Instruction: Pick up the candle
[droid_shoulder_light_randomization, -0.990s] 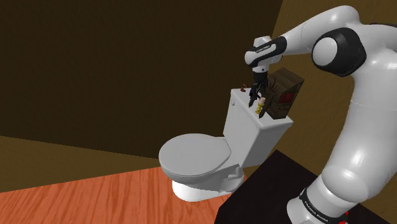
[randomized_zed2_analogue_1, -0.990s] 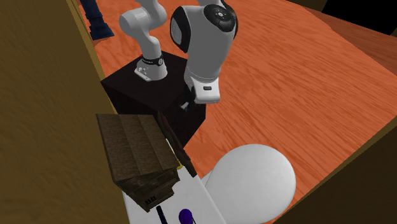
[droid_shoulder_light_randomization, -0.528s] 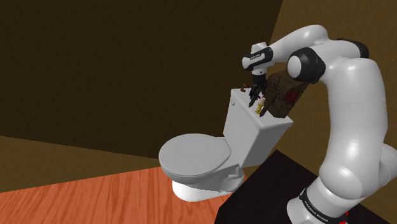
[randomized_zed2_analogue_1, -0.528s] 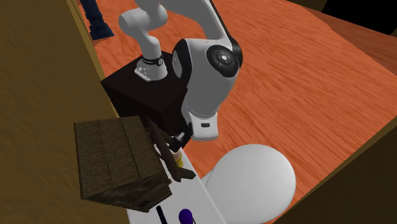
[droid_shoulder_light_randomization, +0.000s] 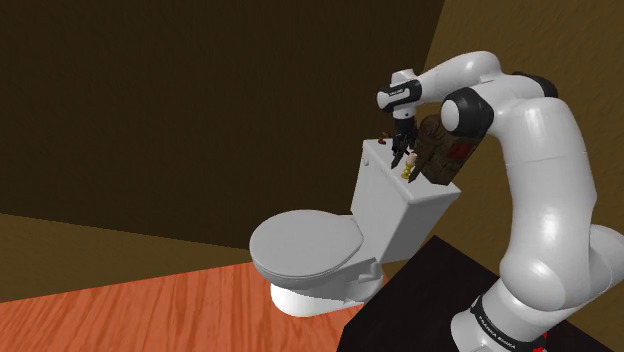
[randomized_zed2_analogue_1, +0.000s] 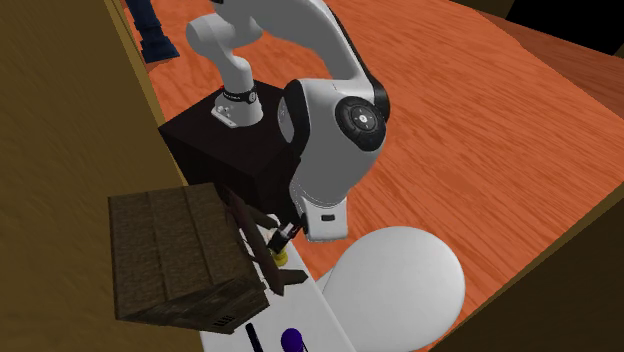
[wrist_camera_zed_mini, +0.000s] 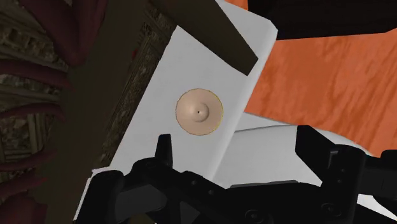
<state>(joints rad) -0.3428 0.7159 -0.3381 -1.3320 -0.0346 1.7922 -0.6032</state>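
Note:
The candle is a small round beige piece with a yellow rim. It stands on the white toilet tank lid, close to the lid's edge. In the shoulder view the candle sits just below my black gripper. In the second exterior view the gripper hangs right above the candle. Seen from the wrist, the gripper is open, with nothing between its fingers. The candle lies a little ahead of them, nearer one finger.
A brown wooden box leans tilted on the tank beside the candle, toward the wall; its lid sits close by the gripper. A purple item and a dark stick lie farther along the tank. The toilet's seat lid is shut.
My arm has swung its elbow in over the tank and the gripper has come closer above the candle. The brown box has tipped and shifted toward the second exterior view's left.

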